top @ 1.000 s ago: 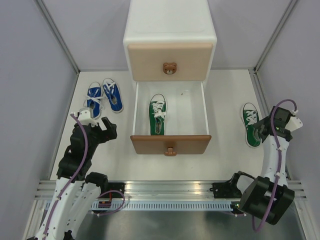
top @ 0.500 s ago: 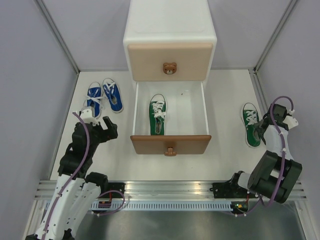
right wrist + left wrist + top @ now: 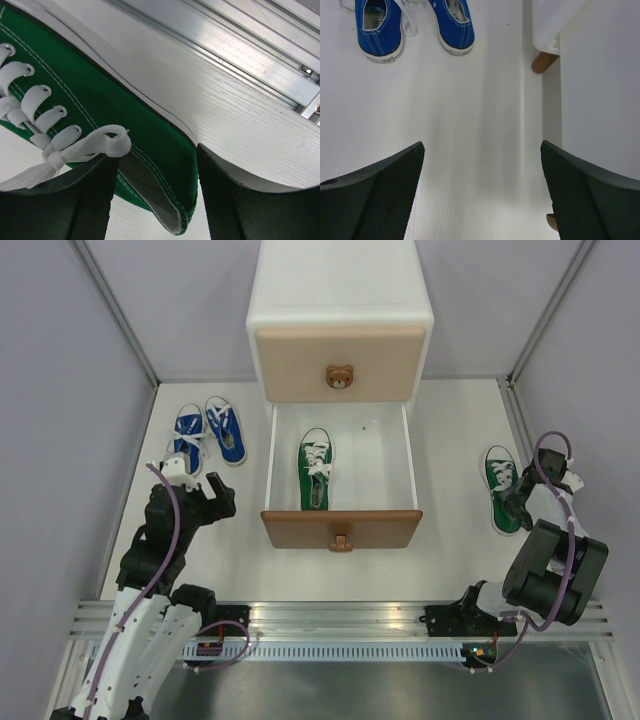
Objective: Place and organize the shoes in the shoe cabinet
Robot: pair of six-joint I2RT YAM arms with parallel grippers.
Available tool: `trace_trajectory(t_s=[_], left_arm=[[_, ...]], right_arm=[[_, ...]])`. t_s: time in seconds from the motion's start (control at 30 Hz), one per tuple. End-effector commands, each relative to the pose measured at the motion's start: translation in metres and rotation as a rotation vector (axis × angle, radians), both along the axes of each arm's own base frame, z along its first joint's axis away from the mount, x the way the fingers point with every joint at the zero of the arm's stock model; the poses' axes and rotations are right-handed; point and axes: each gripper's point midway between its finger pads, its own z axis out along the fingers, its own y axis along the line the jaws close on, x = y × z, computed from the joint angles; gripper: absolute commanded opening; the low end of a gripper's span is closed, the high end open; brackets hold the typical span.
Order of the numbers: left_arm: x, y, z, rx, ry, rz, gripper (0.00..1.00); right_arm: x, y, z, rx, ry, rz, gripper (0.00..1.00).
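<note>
The shoe cabinet (image 3: 340, 300) stands at 12 o'clock on the bench (image 3: 450, 420). Its lower drawer (image 3: 410, 455) is pulled out toward 6 o'clock, so shoes can be dropped in from above. One stowed green shoe (image 3: 316, 468) lies along the drawer's 9 o'clock side, toe toward 12, which leaves room beside it for its partner.

That partner, the loose green shoe (image 3: 497, 475), rests on the bench at about 3 o'clock, well apart from the drawer. The right gripper (image 3: 518, 502) is down at its heel end. In the wrist view the jaws sit on either side of the heel canvas, which fills the gap between them, but they are not yet clamped on it. The heel is likely chosen as the stiffest part that gives a hold clear of the laces.

The blue pair (image 3: 208, 433) sits side by side at 10 o'clock, untouched. The left gripper (image 3: 200, 502) hovers just short of it toward 6 o'clock, jaws wide apart and empty, probably waiting its turn.
</note>
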Motion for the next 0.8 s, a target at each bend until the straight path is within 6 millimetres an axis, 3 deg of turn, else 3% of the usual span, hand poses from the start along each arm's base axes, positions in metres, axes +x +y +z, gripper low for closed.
trace_trajectory(t_s=[0.0,0.3,0.5,0.77], left_arm=[[0.004,-0.004,0.007,0.012,-0.031,-0.028,1.00],[0.005,-0.004,0.005,0.014,-0.022,-0.031,1.00],[0.005,-0.004,0.005,0.016,-0.021,-0.030,1.00],[0.006,-0.003,0.003,0.019,-0.014,-0.028,1.00]], right_arm=[[0.014,0.011,0.002,0.005,-0.018,0.090,0.69],[0.013,0.027,0.015,-0.049,-0.023,0.173,0.75],[0.017,0.034,0.002,-0.015,0.004,0.190,0.75],[0.009,0.032,-0.013,-0.021,0.040,0.166,0.65]])
